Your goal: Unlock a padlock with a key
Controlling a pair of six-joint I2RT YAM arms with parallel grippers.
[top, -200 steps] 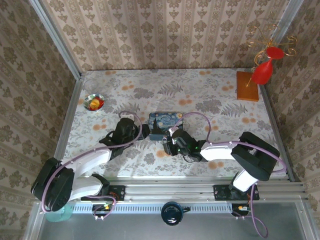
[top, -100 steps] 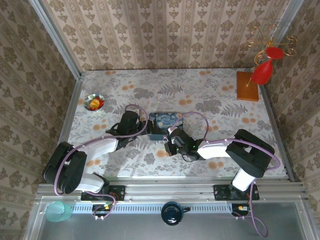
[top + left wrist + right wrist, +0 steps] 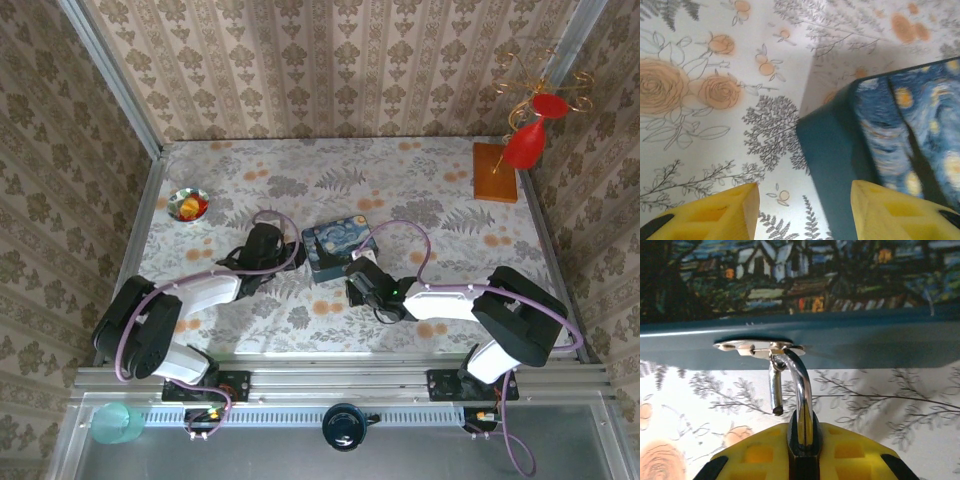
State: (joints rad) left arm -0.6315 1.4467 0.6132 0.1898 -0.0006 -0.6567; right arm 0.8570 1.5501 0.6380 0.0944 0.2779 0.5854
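Pinching the padlock (image 3: 805, 405) from below, the right gripper (image 3: 804, 432) has its yellow pads (image 3: 850, 450) drawn narrow on the lock's thin dark body. A bright curved shackle rises out of the gap to a small metal plate on the teal side wall of the blue tin (image 3: 850, 342). A short metal leg hangs beside the shackle with its lower end free; whether it belongs to the lock or the plate cannot be told. The padlock is tiny, no wider than the slit between the pads. It sits tight against the tin's near side, just above the floral table (image 3: 450, 235). From above, the right gripper (image 3: 353, 280) meets the near edge of the tin (image 3: 340, 246), which lies skewed at mid-table. The left gripper (image 3: 291, 252) sits at its left end. On the left wrist view the left gripper (image 3: 804, 192) stands partly spread, and nothing is clamped. One finger (image 3: 715, 215) is over bare cloth. The other (image 3: 895, 210) is over the tin (image 3: 832, 145), whose corner points into the gap; contact cannot be told. Open table runs wide beyond the tin and to its right. A small shiny bowl (image 3: 188, 204) sits near the left wall, well apart. An orange wooden block (image 3: 495, 172) stands in the far right corner. The metal rail (image 3: 400, 372) bounds the near edge, close behind both forearms.
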